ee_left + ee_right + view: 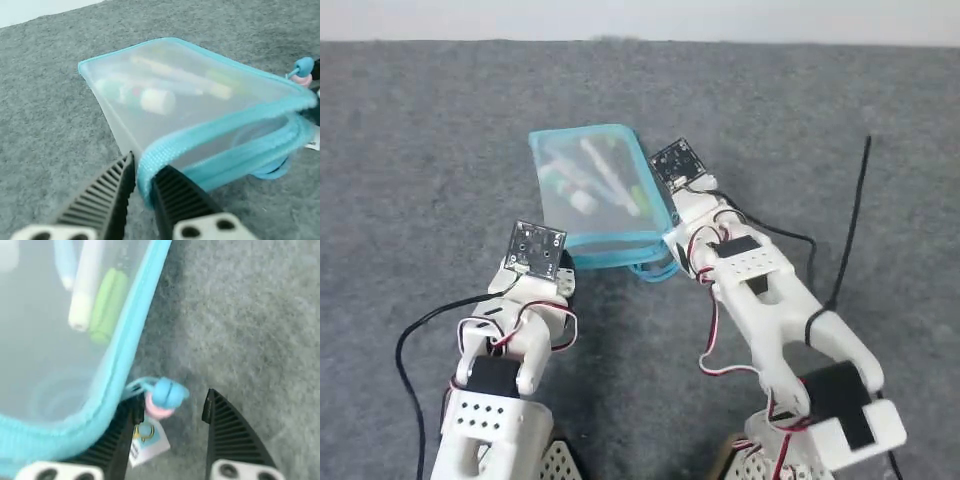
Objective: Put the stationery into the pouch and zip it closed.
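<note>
The pouch (595, 190) is laid mid-desk (420, 120), its stationery (600, 170) blurred behind the frosted wall. Its zip edge is pinched in the left claw (144, 187). The zip pull (165, 395) is flanked by the right claw (172, 410), partly open.

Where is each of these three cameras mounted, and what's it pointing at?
High view: above the table, looking down on left arm, right arm and pouch.
Left wrist view: on the left arm, facing its left gripper, shut on the pouch's edge.
Right wrist view: on the right arm, facing its open right gripper and the zipper pull.
Shared: the pouch.
</note>
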